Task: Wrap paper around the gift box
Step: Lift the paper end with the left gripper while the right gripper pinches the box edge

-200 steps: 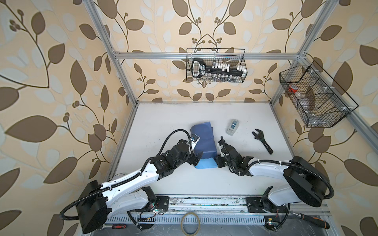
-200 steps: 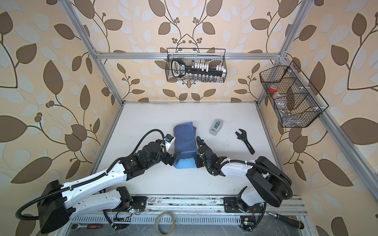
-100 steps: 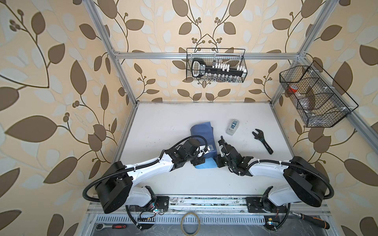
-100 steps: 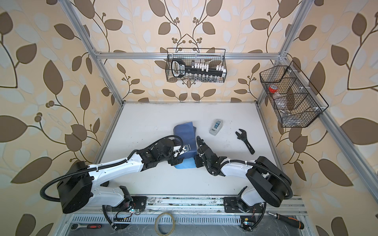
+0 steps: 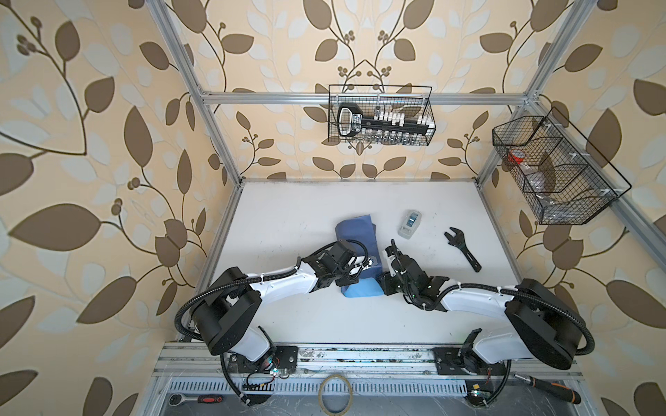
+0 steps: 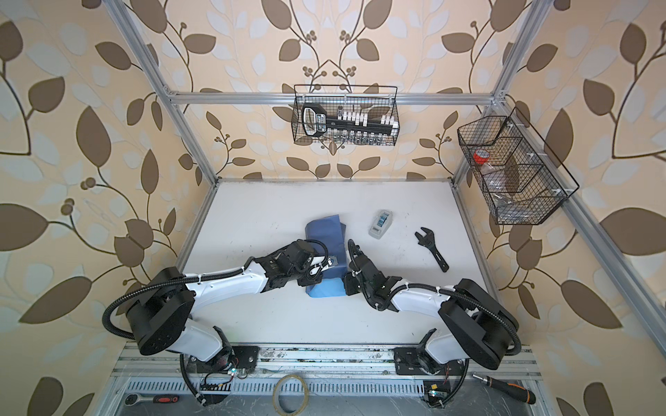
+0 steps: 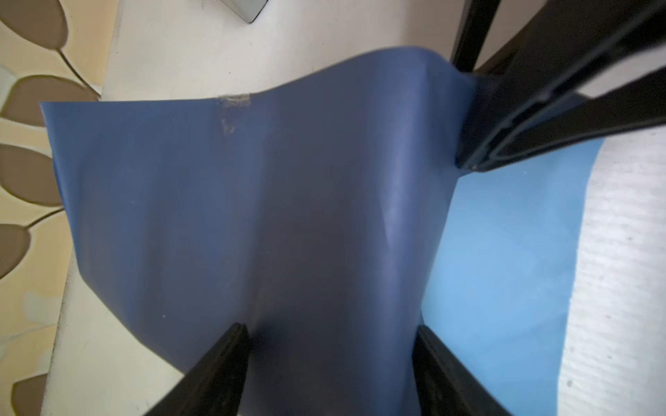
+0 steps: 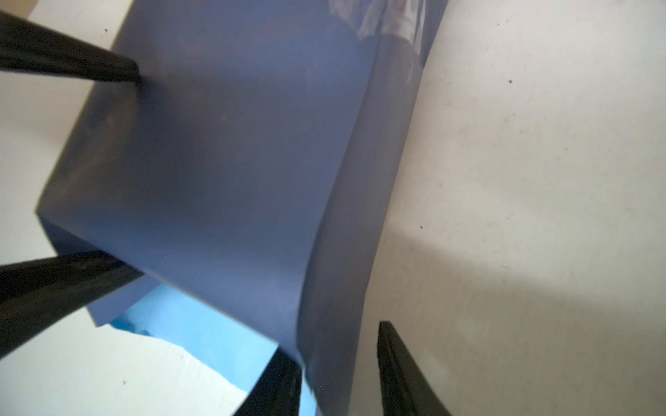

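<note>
The paper (image 5: 355, 234) lies folded over the gift box, dark slate side out, so the box is hidden. Its light blue face (image 5: 362, 290) shows at the near end. My left gripper (image 5: 368, 264) reaches over the bundle from the left. In the left wrist view this gripper (image 7: 326, 331) is open, and its fingers (image 7: 230, 345) flank the paper-covered hump. My right gripper (image 5: 389, 251) stands at the bundle's right side. In the right wrist view it (image 8: 335, 340) is open. The paper's side fold (image 8: 335, 288) lies between its fingers, against one and clear of the other.
A clear tape dispenser (image 5: 409, 224) and a black wrench (image 5: 463, 248) lie on the white table to the right of the bundle. Wire baskets hang on the back wall (image 5: 380, 115) and the right wall (image 5: 555, 173). A scrap of tape (image 8: 389, 18) sticks to the paper.
My left gripper has come down at the bundle's left side, and its jaws have narrowed. The right gripper has stayed at the bundle's right side.
</note>
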Available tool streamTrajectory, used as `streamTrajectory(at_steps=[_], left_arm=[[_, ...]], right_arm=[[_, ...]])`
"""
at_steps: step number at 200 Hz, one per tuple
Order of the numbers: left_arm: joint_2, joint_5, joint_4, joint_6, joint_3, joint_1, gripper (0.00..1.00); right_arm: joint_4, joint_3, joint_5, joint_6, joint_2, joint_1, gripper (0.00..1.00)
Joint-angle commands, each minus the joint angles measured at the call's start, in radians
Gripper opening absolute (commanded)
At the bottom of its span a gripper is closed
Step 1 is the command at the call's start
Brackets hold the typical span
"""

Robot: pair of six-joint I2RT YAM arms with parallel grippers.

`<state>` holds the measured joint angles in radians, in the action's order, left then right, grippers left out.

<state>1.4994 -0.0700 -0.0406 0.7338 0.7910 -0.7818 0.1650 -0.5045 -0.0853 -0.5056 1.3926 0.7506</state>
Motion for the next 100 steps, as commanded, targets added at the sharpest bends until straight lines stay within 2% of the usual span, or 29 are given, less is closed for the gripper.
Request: streamTrajectory(at_steps=[1, 24, 57, 100], left_arm=[[-0.001, -0.016, 0.031, 0.045, -0.02, 0.004, 0.69], [-0.006, -0.025, 0.03, 0.052, -0.03, 0.004, 0.69], [0.002, -0.04, 0.015, 0.067, -0.029, 0.002, 0.71], [0.038, -0.051, -0.007, 0.077, -0.019, 0.001, 0.71]], right_arm=[[-0.033, 0.032, 0.038, 0.002, -0.06, -0.014, 0.41], [-0.051, 0.06, 0.117, -0.001, -0.133, -0.041, 0.46], [-0.086, 0.101, 0.186, -0.012, -0.228, -0.123, 0.47], [-0.11, 0.078, 0.059, -0.031, -0.19, -0.15, 0.36]])
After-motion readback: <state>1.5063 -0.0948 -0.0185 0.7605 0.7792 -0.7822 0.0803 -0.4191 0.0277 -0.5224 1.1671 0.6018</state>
